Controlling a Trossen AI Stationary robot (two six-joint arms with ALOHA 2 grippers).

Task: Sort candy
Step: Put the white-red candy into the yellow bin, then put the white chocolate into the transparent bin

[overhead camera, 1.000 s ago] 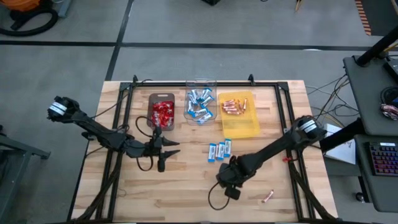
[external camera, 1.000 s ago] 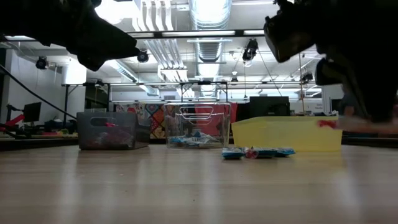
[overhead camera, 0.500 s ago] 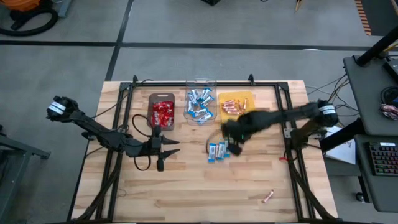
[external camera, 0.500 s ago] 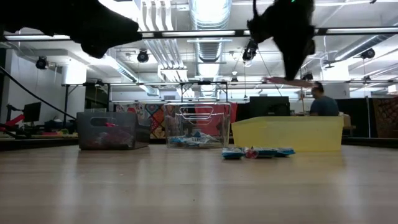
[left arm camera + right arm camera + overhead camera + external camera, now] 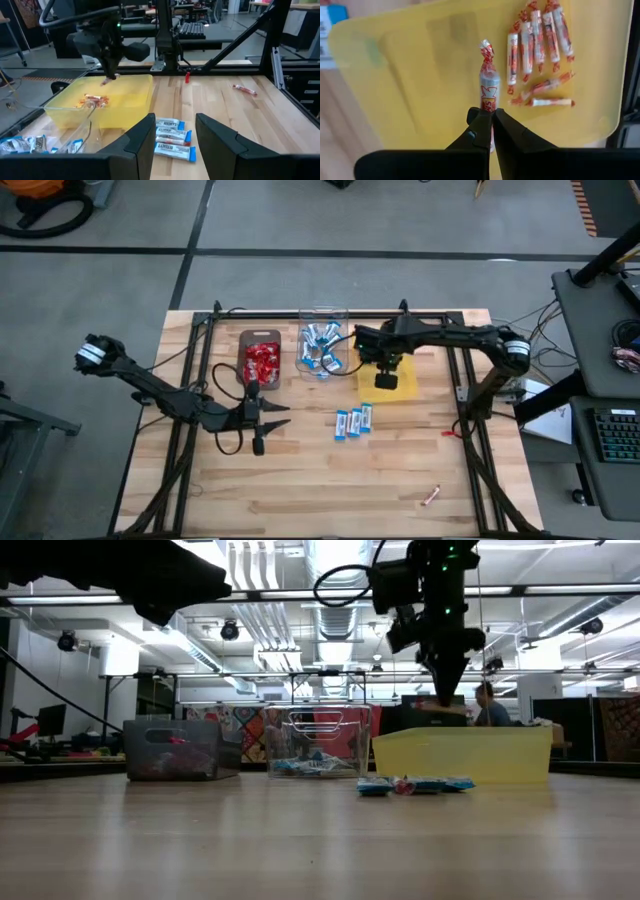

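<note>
My right gripper (image 5: 489, 117) hangs over the yellow tray (image 5: 402, 388), shut on one thin pinkish-copper candy stick (image 5: 489, 82). Several like sticks (image 5: 540, 55) lie on the tray's floor. In the left wrist view that gripper (image 5: 111, 75) shows above the tray's far part. Three blue-and-white bars (image 5: 354, 422) lie side by side on the table. My left gripper (image 5: 175, 119) stands open and empty above the table, left of those bars (image 5: 171, 137). One more stick (image 5: 431, 496) lies near the front right. My right gripper pinches the stick around its middle (image 5: 489, 106) between its two fingers. The fingers come from above, pointing down, and the stick lies crosswise to them at their tips. The stick hangs clear above the tray floor, about level.
A dark tray with red packets (image 5: 261, 360) and a clear tray with blue bars (image 5: 322, 345) stand left of the yellow one along the far side. A black frame (image 5: 455, 380) borders the table. A small red bit (image 5: 462, 436) lies at the right rail.
My right gripper has swung from the table's near middle toward the far edge, rising and turning until it points down over the yellow tray, and has stayed shut on the stick all the while. The three bars and the loose stick have kept their places.
</note>
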